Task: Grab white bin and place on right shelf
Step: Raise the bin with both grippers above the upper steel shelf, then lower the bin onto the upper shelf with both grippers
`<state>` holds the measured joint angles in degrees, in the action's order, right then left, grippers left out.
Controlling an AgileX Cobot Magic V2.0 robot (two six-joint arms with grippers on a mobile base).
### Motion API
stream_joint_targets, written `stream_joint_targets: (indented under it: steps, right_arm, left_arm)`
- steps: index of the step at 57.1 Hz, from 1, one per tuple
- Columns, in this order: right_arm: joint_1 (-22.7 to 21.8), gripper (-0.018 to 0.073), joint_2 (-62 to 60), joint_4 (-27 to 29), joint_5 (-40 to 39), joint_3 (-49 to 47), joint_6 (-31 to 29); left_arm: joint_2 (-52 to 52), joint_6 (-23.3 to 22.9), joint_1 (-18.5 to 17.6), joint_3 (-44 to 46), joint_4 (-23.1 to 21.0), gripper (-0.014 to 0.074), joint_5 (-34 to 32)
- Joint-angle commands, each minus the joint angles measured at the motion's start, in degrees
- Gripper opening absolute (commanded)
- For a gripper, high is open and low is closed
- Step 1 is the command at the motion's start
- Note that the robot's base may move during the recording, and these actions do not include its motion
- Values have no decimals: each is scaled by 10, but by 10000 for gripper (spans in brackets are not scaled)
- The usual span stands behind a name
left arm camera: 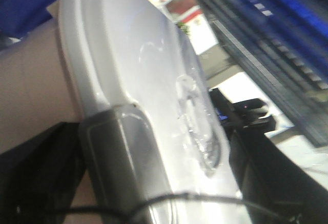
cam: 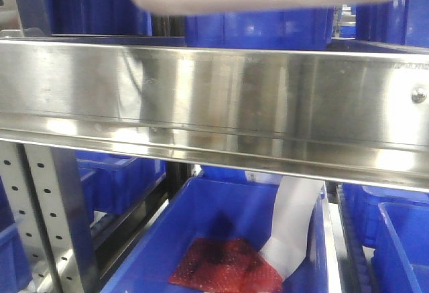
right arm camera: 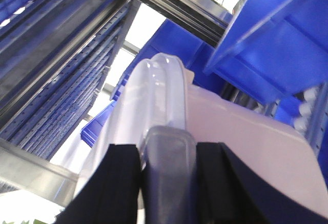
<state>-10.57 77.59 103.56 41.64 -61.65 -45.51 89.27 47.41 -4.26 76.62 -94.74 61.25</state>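
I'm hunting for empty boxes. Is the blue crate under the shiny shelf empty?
No, the blue crate holds a red mesh bag and a white bag.

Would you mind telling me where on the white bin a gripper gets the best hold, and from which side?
I'd grip the grey end latch of the white bin, approaching endwise from each side: the lid is broad and smooth, while the latch juts out narrowly.
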Motion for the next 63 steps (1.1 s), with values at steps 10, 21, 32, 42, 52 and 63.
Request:
stream_joint_targets:
  steps: [10,21,32,42,52,63]
  right_arm:
    - [35,69,46,39,103,-21,-11]
    - [34,191,69,38,118,-21,-54]
    - [34,547,70,36,107,-21,-136]
    - [34,642,70,25,57,-21,-217]
    - [34,642,70,-7,-12,-21,-299]
    - [33,642,61,-45,-75,-21,-351]
  left_arm:
    - [-28,18,-17,23,-17,-126,-2]
    - [-8,18,-17,23,-4,-49,18]
    - [-1,23,-17,25,17,217,30]
    - [-1,54,-17,25,23,457,27]
    - [-1,79,-17,25,53,478,-3]
    - [-1,80,-17,33,154,477,-55]
